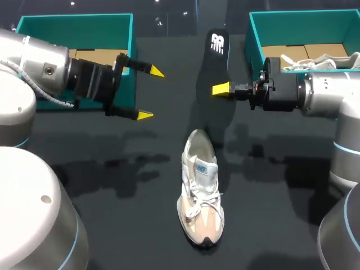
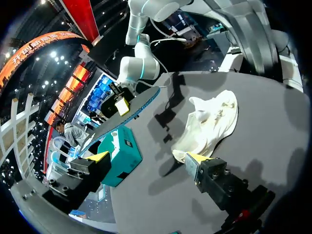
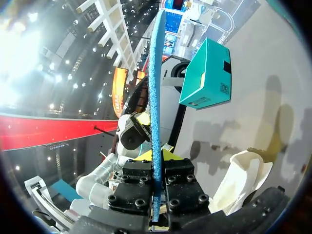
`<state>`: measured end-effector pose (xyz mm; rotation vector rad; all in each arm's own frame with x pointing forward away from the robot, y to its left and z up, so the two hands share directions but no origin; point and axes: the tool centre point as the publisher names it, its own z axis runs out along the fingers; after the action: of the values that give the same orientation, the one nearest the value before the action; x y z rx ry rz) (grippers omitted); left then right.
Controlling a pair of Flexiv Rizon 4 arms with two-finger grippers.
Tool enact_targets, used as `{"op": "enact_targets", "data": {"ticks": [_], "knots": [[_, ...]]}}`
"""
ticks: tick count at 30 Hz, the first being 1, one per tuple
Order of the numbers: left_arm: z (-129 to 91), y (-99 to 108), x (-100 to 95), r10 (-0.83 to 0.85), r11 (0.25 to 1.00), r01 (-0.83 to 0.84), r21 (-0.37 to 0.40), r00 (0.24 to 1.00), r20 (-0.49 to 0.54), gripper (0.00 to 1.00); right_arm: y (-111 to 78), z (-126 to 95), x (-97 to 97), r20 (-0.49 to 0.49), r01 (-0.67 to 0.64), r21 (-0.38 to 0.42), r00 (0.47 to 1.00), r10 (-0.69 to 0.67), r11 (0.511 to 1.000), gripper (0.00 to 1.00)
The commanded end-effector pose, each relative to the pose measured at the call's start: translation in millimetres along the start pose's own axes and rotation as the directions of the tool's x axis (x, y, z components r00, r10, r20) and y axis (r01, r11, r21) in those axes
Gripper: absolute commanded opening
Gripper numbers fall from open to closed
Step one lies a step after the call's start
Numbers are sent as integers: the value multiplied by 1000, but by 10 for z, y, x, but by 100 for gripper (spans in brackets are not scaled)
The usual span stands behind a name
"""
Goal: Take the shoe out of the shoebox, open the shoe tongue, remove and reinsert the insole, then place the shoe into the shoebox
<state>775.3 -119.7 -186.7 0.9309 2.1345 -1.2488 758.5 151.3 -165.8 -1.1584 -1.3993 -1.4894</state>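
— Where is the shoe [image 1: 201, 188]?

— Out on the dark table [image 1: 112, 225], near its middle. It stands on its sole with the toe toward the robot's side and the heel toward the far side. It is pale, white and beige, with the laces loose over the tongue. Nothing touches it.

— And the insole [image 1: 215, 56]?

— Out of the shoe and off the table. The right fingers [image 1: 220, 89] are clamped on it from both sides near the middle of its length. One end sticks out toward the far edge, between the two boxes. Its upper face is black with a white mark. In the right wrist view the insole [image 3: 156, 97] shows edge-on, blue, pinched between the right fingers [image 3: 185, 180]. The shoe [image 3: 241, 180] lies below and to one side.

— What about the left fingers [image 1: 144, 115]?

— Spread wide with nothing between them. They hang above the table just to the right of the left shoebox [image 1: 73, 25], well apart from the shoe. From the left wrist view, the left fingers [image 2: 197, 160] point across at the shoe [image 2: 209, 122] and the raised insole [image 2: 126, 114].

— The boxes?

— Both teal and open. The left one shows a cardboard floor. The right shoebox [image 1: 304, 22] holds a second shoe [image 1: 323, 61], white, behind the right arm.
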Motion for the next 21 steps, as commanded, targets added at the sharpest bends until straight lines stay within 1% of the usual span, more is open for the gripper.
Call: {"op": "enact_targets", "data": {"ticks": [1,7,9,10,12,15,16,17,18,19,20,21], "knots": [[-5,-70,-53,-9,999,7,-32,998,-66,100,-6,-7,1,1,0,1,1000,0,1000,0],[-5,-70,-53,-9,999,7,-32,998,-66,100,-6,-7,1,1,0,1,1000,0,1000,0],[52,-37,3,-85,996,84,-16,993,-79,100,-1,-12,-10,-9,15,-2,1000,-15,1000,0],[73,-16,23,-146,989,142,-47,985,-94,100,-4,-18,-22,-16,60,-33,998,-61,998,0],[67,-8,77,-216,976,212,-50,970,-110,100,-4,-45,-37,-10,79,-51,997,-79,996,0],[36,-30,166,-304,951,293,-98,944,-130,100,-21,-97,-39,9,143,-82,990,-142,986,0],[36,-46,195,-342,938,327,-117,929,-143,100,-30,-117,-47,21,158,-85,987,-157,984,0],[36,-60,222,-398,915,379,-134,904,-155,100,-40,-130,-65,11,173,-84,985,-173,981,0],[47,-47,248,-499,864,471,-177,846,-188,100,-50,-142,-86,9,193,-92,981,-193,977,0],[52,-27,271,-588,806,540,-241,775,-232,100,-58,-153,-117,18,209,-100,978,-208,973,0],[26,-49,308,-580,810,524,-264,782,-227,100,-58,-153,-117,18,209,-100,978,-208,973,0],[26,-49,308,-580,810,524,-264,782,-227,100,-58,-153,-117,18,209,-100,978,-208,973,0]]}}
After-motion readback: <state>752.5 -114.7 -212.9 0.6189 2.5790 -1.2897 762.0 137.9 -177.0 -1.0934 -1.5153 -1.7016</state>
